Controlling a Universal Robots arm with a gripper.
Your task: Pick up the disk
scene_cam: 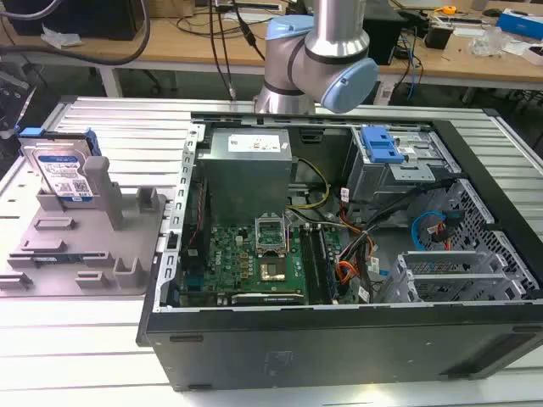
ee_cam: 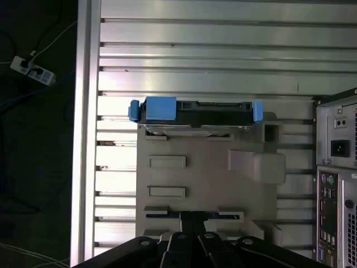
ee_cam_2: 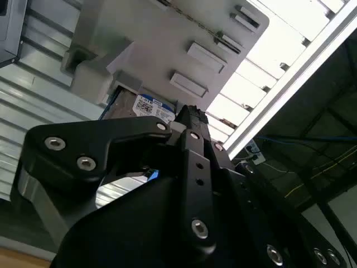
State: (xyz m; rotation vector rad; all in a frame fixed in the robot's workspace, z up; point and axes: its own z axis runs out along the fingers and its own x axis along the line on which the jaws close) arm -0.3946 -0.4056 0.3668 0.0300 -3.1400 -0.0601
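The disk (scene_cam: 61,172) stands upright on its edge in a slot at the far end of the grey fixture (scene_cam: 93,254), at the exterior view's left. Its blue-and-white label faces the camera and blue rails run along its sides. In the first wrist view the disk (ee_cam: 195,115) appears edge-on from above, with blue rails at both ends, on the fixture (ee_cam: 206,178). My gripper (ee_cam: 193,216) hangs well above the fixture, apart from the disk, with its fingers together and nothing between them. In the second wrist view the disk's label (ee_cam_2: 152,108) peeks out just beyond the gripper (ee_cam_2: 191,113).
An open computer case (scene_cam: 339,356) takes up the middle and right of the slatted aluminium table (scene_cam: 102,339), with a blue drive-bay latch (scene_cam: 379,144) inside. The case's rear panel (ee_cam: 337,184) is beside the fixture. A power strip (ee_cam: 33,70) lies on the floor past the table edge.
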